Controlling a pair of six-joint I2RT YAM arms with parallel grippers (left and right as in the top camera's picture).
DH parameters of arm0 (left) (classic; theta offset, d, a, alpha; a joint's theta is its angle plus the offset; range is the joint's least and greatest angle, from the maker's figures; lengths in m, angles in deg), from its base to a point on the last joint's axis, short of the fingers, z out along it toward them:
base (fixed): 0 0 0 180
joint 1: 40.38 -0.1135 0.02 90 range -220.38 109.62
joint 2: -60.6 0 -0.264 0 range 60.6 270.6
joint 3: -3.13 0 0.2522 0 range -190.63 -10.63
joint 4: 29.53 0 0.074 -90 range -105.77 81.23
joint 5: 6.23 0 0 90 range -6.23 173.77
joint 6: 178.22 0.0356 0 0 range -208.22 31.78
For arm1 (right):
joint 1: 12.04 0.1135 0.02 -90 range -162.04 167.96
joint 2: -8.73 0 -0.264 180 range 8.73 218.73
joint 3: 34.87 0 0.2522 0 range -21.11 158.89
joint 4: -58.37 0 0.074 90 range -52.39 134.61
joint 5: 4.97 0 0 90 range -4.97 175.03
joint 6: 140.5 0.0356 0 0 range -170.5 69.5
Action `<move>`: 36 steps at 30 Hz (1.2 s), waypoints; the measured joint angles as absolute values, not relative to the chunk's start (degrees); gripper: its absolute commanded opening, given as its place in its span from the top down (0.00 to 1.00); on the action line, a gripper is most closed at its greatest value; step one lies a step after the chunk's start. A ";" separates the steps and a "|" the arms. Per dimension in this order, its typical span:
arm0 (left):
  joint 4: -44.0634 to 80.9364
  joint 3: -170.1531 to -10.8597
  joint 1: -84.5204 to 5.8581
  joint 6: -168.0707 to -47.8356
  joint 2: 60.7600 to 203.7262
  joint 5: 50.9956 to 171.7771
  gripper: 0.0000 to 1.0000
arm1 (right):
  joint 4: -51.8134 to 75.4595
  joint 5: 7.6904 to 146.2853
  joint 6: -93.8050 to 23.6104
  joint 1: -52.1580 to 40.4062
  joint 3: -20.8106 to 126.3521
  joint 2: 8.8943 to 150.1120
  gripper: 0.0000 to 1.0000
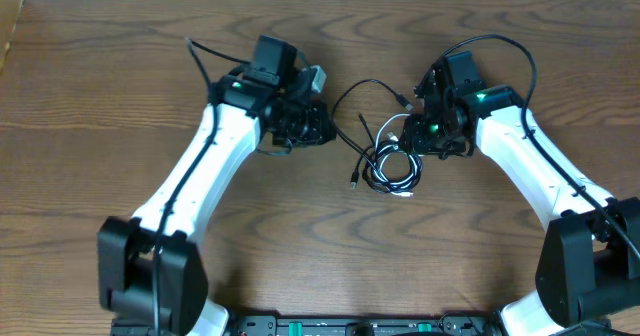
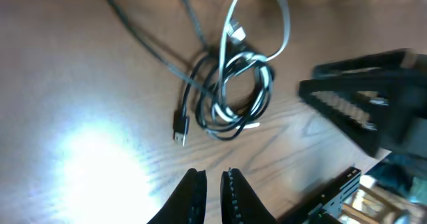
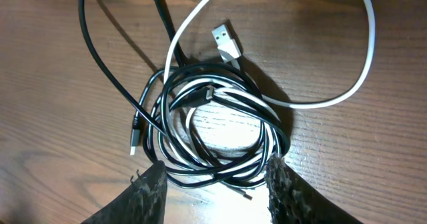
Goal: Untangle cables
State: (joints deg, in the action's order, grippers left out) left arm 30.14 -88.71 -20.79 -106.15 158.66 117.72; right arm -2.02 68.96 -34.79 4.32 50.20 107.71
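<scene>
Right claw (image 3: 215, 176) partly open, framing the coiled cables' (image 3: 213, 127) edge on the bench (image 3: 373, 184) — the nearer arm — while the left claw (image 2: 212, 184), all but closed, sits well off the coil's far side.

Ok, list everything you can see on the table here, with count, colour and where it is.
white cable: one, white, coiled with the black ones mid-table, a loop trailing out
black cables: at least two, black, same bundle, a long strand trailing out
table: one, brown wood, under everything
left gripper: one, black, fingers close together, empty, beside the bundle
right gripper: one, black, open, straddling the bundle's edge
</scene>
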 measured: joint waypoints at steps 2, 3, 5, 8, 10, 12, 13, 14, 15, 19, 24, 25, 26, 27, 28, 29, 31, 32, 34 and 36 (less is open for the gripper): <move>30.27 -87.80 -19.91 -108.47 159.58 116.63 0.86 | -1.98 68.93 -34.84 4.32 50.22 107.71 0.54; 30.25 -87.10 -19.28 -109.84 159.82 115.71 0.85 | -2.00 68.96 -34.84 4.32 50.22 107.71 0.54; 29.88 -85.35 -17.73 -112.69 159.92 113.62 0.83 | -2.02 68.93 -35.08 4.32 50.22 107.71 0.53; 28.30 -82.57 -14.69 -116.95 159.92 110.58 0.83 | -2.31 68.98 -35.71 4.32 50.20 107.71 0.52; 25.49 -80.63 -12.52 -119.33 159.92 108.81 0.75 | -2.37 69.00 -36.08 4.32 50.20 107.71 0.51; 20.85 -78.79 -10.47 -121.54 159.95 107.54 0.73 | -2.46 69.02 -36.28 4.32 50.20 107.71 0.51; 18.53 -78.00 -9.59 -122.59 159.95 106.91 0.70 | -2.50 69.11 -36.39 4.32 50.22 107.71 0.51; 16.68 -77.39 -8.79 -123.50 159.95 106.10 0.70 | -2.46 69.13 -36.50 4.32 50.20 107.71 0.51; 14.60 -76.63 -8.04 -124.68 159.95 105.20 0.69 | -2.50 69.17 -36.52 4.32 50.20 107.71 0.51; 10.32 -74.40 -6.01 -128.82 159.95 100.94 0.68 | -2.66 69.24 -36.76 4.32 50.20 107.71 0.50; 7.13 -72.45 -5.20 -131.64 160.25 98.43 0.66 | -2.64 69.37 -37.15 4.32 50.20 107.71 0.49; 6.54 -72.41 -5.09 -131.88 160.62 98.16 0.66 | -2.59 69.37 -37.17 4.32 50.20 107.71 0.49; 6.16 -72.41 -5.00 -132.16 161.15 97.94 0.66 | -2.57 69.37 -37.20 4.32 50.20 107.71 0.48; 5.99 -72.41 -4.92 -132.68 161.76 97.77 0.66 | -2.57 69.39 -37.24 4.32 50.20 107.71 0.48; 5.97 -72.41 -4.81 -133.30 162.50 97.53 0.66 | -2.59 69.39 -37.33 4.32 50.20 107.71 0.48; 5.97 -72.39 -4.68 -133.69 163.25 97.38 0.67 | -2.64 69.39 -37.35 4.32 50.20 107.71 0.48; 5.86 -72.37 -4.48 -135.02 165.04 97.29 0.66 | -2.74 69.50 -37.35 4.32 50.22 107.71 0.48; 5.68 -72.37 -4.46 -135.46 165.74 97.24 0.66 | -2.77 69.63 -37.35 4.32 50.20 107.71 0.48; 4.90 -72.30 -4.35 -136.27 167.07 97.11 0.66 | -2.77 70.00 -37.35 4.32 50.20 107.71 0.48; 3.74 -72.28 -4.35 -136.77 167.55 97.09 0.66 | -2.74 70.40 -37.35 4.32 50.20 107.71 0.48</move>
